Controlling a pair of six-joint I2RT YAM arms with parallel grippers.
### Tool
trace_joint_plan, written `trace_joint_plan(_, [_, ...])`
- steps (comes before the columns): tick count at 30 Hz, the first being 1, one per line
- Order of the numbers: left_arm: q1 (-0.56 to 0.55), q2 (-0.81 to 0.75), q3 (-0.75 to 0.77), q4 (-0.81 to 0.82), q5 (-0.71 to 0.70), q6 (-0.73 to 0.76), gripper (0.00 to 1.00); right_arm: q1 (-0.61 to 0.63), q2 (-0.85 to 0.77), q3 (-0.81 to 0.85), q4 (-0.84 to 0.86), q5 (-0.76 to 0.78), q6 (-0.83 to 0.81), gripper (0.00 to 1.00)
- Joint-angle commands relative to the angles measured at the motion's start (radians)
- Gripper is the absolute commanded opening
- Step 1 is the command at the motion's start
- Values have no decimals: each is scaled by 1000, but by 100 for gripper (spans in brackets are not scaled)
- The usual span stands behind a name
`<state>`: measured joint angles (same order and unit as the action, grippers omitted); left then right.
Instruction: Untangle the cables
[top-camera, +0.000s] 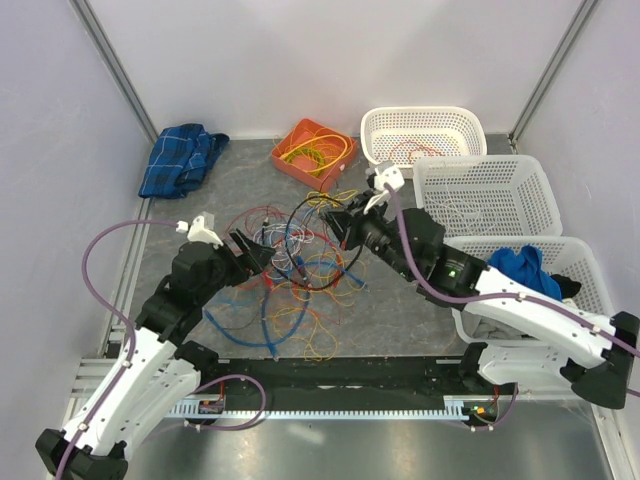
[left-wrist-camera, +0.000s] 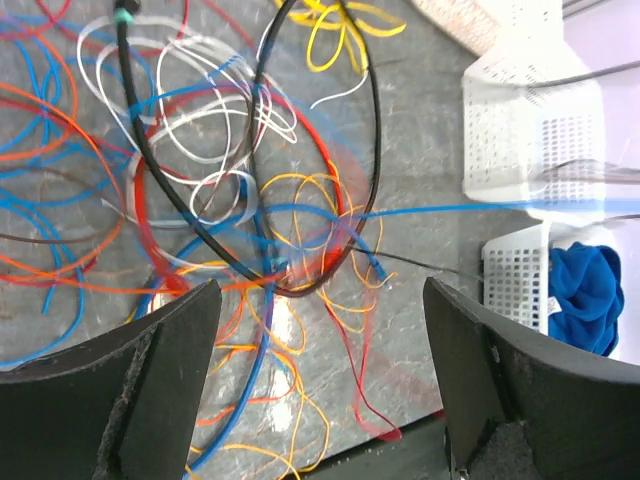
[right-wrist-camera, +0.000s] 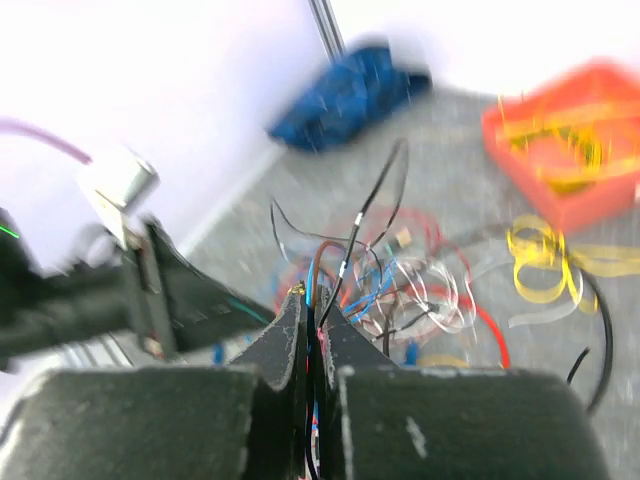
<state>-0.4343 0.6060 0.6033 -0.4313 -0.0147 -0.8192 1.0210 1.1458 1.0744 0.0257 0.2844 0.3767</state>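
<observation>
The cables (top-camera: 290, 265) lie in a tangled heap of blue, orange, red, white, yellow and black wires mid-table. My left gripper (top-camera: 266, 257) hovers over the heap's left side. In the left wrist view it (left-wrist-camera: 320, 340) is open wide and empty, with the cables (left-wrist-camera: 250, 200) on the table beneath it. My right gripper (top-camera: 345, 222) is at the heap's upper right. In the right wrist view it (right-wrist-camera: 318, 305) is shut on a few thin cables, blue, black and brown, which rise between the fingertips toward the heap (right-wrist-camera: 420, 280).
An orange tray (top-camera: 300, 130) with yellow cables stands at the back. Three white baskets (top-camera: 420, 112) (top-camera: 520, 195) (top-camera: 575, 255) line the right side, the nearest holding a blue cloth (top-camera: 520, 265). Another blue cloth (top-camera: 180, 158) lies back left. A black rail (top-camera: 340, 375) runs along the front.
</observation>
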Motion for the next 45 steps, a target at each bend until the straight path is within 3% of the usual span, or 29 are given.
trace_joint_plan(1, [0,-38,39,86,-45,66,89,4,-12,30,-98,-5,-35,0])
trace_joint_plan(13, [-1,-57,-2,154,-111,83,89,4,57,10,-61,-40,-64,0])
trace_joint_plan(19, [0,-15,6,152,-139,68,89,4,202,67,-55,-105,-87,0])
trace_joint_plan(25, [0,14,-5,143,-117,58,89,5,446,168,-105,-251,-94,0])
trace_joint_plan(27, [0,14,-5,143,-111,58,89,7,462,171,-104,-237,-88,13])
trace_joint_plan(28, [-1,15,-4,144,-110,61,89,8,459,165,-96,-231,-91,13])
trace_joint_plan(30, [0,9,-2,143,-107,61,89,8,445,144,-73,-211,-90,0])
trace_joint_plan(40, [0,21,-14,181,-28,43,87,8,297,105,-89,-165,-88,0])
trace_joint_plan(45, [0,6,-48,354,103,40,86,8,175,56,-116,-126,-96,0])
